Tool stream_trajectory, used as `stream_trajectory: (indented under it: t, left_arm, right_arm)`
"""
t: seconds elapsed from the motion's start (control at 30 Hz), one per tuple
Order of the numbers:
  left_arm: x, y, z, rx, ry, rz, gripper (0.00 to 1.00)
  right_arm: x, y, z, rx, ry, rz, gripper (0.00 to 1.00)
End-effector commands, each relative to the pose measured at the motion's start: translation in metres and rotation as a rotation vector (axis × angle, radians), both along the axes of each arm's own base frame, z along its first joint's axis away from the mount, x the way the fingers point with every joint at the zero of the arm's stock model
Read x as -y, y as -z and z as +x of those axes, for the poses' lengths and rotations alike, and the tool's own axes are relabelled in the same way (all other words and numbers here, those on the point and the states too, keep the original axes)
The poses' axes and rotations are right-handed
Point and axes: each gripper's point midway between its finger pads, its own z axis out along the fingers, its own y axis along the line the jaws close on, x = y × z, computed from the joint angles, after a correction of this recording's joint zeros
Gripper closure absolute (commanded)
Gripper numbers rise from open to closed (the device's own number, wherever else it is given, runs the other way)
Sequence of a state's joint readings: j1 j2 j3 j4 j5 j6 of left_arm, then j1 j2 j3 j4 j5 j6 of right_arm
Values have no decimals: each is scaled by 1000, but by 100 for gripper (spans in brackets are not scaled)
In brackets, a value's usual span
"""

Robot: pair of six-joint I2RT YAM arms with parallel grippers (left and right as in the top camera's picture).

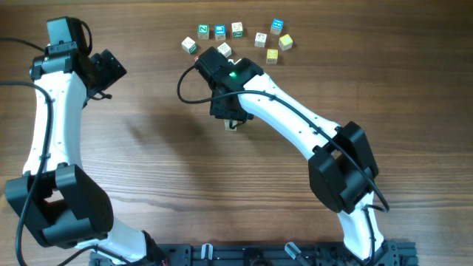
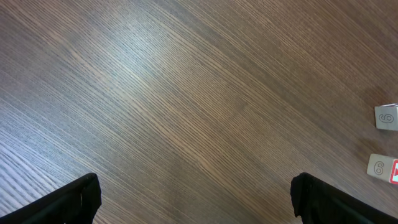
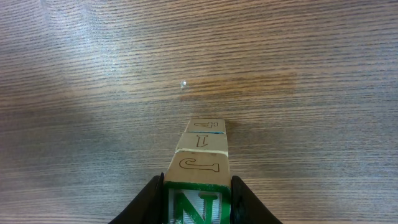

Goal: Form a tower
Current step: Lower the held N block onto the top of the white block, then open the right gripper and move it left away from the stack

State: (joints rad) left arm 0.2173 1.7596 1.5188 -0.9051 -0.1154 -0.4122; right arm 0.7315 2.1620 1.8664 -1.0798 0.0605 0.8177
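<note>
Seen from overhead, the left arm lies along the left side of the desk, and its left tool sits near the far-left corner, well apart from everything else. The right arm reaches from the near right toward the middle, where the right tool points straight down over the tower. The tool hides almost all of the tower, which stands on bare wood a little nearer than an arc of loose cubes scattered along the far edge. In the left wrist view, the left tool's two dark fingers show at the bottom corners, spread wide with only wood grain between them. Two pale cubes lie at the right edge; the lower one shows a red face. In the right wrist view, the fingers of the right tool press in from both sides on the green N cube, pinching it at the top of the tower. Below it the column runs down to the desk, one cube wide, with side faces reading J, 1 and T. The lower cubes look slightly twisted against one another.
</note>
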Motion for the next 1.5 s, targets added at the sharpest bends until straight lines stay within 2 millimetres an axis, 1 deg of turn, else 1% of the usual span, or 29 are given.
stream_trajectory:
  t: [0.0, 0.27, 0.33, 0.87, 0.93, 1.0, 1.03, 1.1, 1.2, 1.3, 1.37, 1.47]
  left_arm:
    - [-3, -13, 2, 28, 4, 20, 0]
    - [-3, -13, 2, 28, 4, 20, 0]
    - [-3, -13, 2, 28, 4, 20, 0]
    - [-3, -13, 2, 28, 4, 20, 0]
    - [-3, -13, 2, 28, 4, 20, 0]
    - [-3, -13, 2, 28, 4, 20, 0]
    - [-3, -13, 2, 28, 4, 20, 0]
    - [-3, -13, 2, 28, 4, 20, 0]
    - [-3, -13, 2, 28, 4, 20, 0]
    - [-3, -13, 2, 28, 4, 20, 0]
    - [-3, -13, 2, 28, 4, 20, 0]
    - [-3, -13, 2, 28, 4, 20, 0]
  right_arm:
    - [3, 14, -2, -26, -5, -23, 80]
    - [4, 14, -3, -29, -5, -26, 79]
    - [4, 15, -4, -33, -6, -29, 76]
    - [4, 14, -4, -30, -10, -28, 73]
    - [4, 14, -4, -30, -8, -28, 70]
    - [4, 14, -4, -31, -9, -28, 62]
    - [4, 14, -3, -30, -8, -28, 57]
    - [3, 14, -3, -28, -8, -26, 39]
    - [3, 14, -3, -28, -9, -26, 17]
    - [3, 14, -3, -27, -9, -26, 10]
    - [3, 14, -2, -24, -9, -23, 8]
    - [0, 11, 3, 1, -52, -18, 14]
